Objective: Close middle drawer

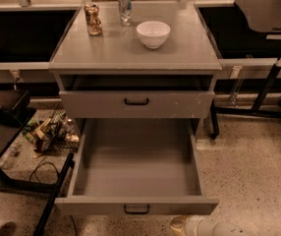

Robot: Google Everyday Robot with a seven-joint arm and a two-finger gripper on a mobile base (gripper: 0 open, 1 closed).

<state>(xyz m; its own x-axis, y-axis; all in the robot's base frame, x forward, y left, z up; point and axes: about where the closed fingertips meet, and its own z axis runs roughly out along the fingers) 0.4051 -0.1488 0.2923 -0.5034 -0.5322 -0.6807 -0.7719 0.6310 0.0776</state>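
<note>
The middle drawer [136, 173] is a wide grey metal tray pulled far out of the cabinet toward me, and it is empty. Its low front panel [91, 205] has a small black handle [136, 209] at the centre. Above it, the taller-fronted drawer [180, 103] with white chip marks stands slightly open. My gripper [185, 225] shows as a pale rounded part at the bottom edge, just below and right of the middle drawer's front panel, on the end of my pale arm [224, 228].
The cabinet top [130, 48] holds a white bowl [153, 33], a can [125, 6] and a brown crumpled object [93, 19]. A wire basket of clutter [49, 132] and a black stand [3, 132] are on the floor at left. Table legs [268, 82] stand at right.
</note>
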